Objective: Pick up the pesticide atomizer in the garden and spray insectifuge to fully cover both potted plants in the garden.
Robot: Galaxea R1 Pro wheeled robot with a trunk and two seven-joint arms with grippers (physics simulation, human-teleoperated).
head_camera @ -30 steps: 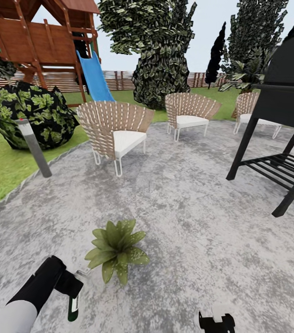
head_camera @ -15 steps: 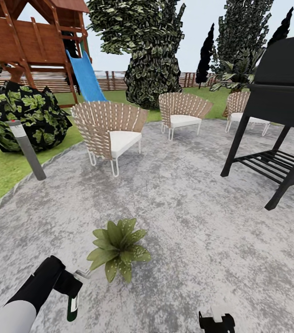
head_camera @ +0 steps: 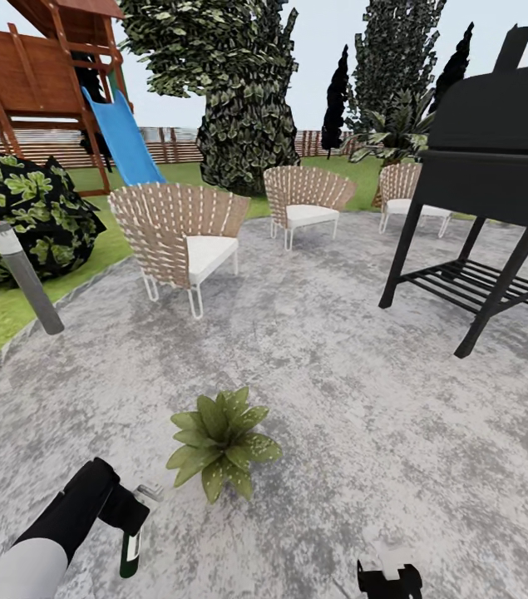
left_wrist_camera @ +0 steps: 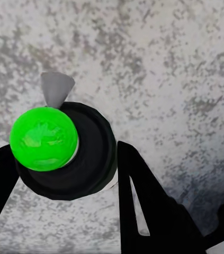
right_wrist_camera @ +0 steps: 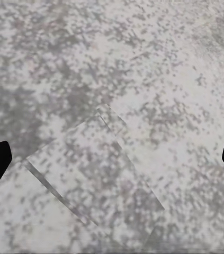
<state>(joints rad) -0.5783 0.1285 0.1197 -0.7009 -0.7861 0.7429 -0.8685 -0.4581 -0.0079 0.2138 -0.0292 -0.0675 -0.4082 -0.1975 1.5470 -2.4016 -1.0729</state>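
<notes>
The left end effector (head_camera: 122, 514) grips the slim dark-green pesticide atomizer (head_camera: 133, 542), just beside the low green-leaved potted plant (head_camera: 222, 443); aim its pale nozzle squarely over the rosette. The right end effector (right_wrist_camera: 112, 159) gapes empty.

Head view high over paving (head_camera: 363, 433), wrist views close, facing seemingly the same paving
</notes>
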